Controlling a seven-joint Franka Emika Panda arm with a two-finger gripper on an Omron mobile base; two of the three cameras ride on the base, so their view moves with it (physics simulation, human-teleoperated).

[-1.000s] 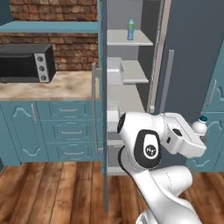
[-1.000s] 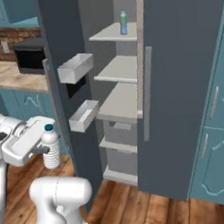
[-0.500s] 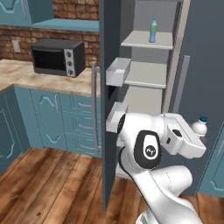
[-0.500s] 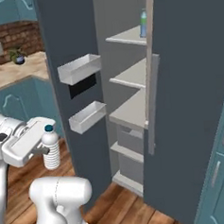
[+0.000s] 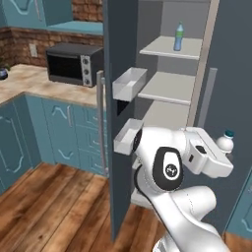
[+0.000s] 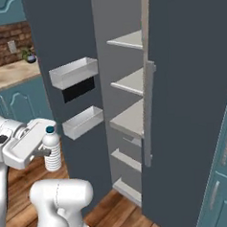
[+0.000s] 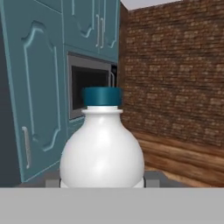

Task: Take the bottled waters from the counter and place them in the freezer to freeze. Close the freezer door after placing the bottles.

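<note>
My gripper [image 6: 49,151] is shut on a whitish bottled water [image 6: 52,152] with a teal cap, held upright beside the robot's body. The same bottle [image 5: 225,142] pokes up behind the hand in the left base view and looms close in the hand view [image 7: 103,151]. A second, translucent blue bottle [image 5: 179,36] stands on the freezer's top shelf [image 5: 167,49]. The freezer [image 6: 134,109] is open. Its dark slate-blue freezer door [image 5: 118,59] swings out to the left, pale bins [image 5: 129,83] on its inner face. The counter [image 5: 27,78] lies left.
A black toaster oven [image 5: 74,64] sits on the counter over teal cabinets [image 5: 59,133]. The freezer's other closed door [image 6: 191,105] with a long grey handle [image 6: 148,113] stands right of the shelves. Wood floor [image 5: 44,206] spreads at lower left.
The whole picture has shifted: the base has moved, and the open freezer now sits nearer and further right. The bottle stays in the shut gripper.
</note>
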